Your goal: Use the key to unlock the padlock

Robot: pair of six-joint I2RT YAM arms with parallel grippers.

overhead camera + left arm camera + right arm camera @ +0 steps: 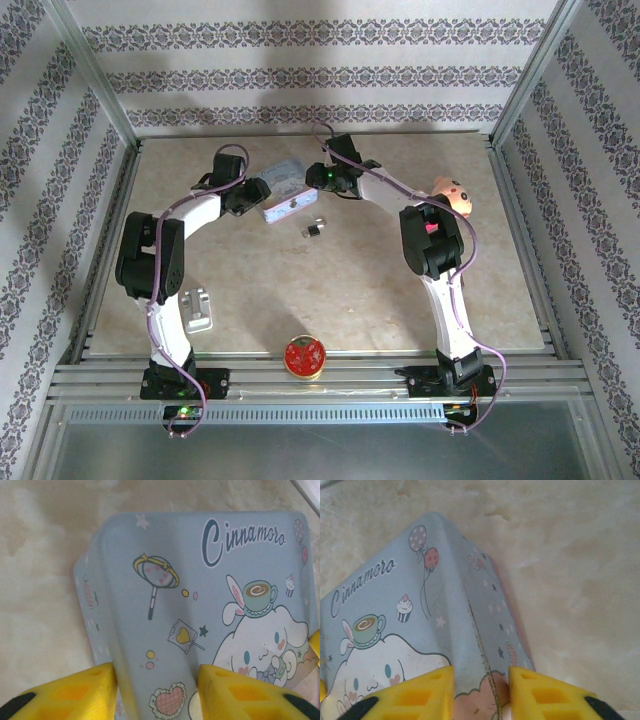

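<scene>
Going left to right: the metal bracket [197, 310] sits near the table's [400, 290] left edge and isn't the lock, so ignore it. The left claw [157, 692] is about half open over one end of the blue tin [285, 192], toward the far edge. I can't tell if it's actually touching. The padlock [315, 228] lies on the near side of the tin, roughly midway between the left and right edges, clear of both claws. The right claw [481, 695] is also parted, straddling the tin's other edge.

The padlock looks tiny, light and hard, so I'd expect it to skid on that smooth top. Its thin shackle looks slick and would likely swivel. Best bet is to pinch the dark body across its flat sides and leave the keyhole end free.
</scene>
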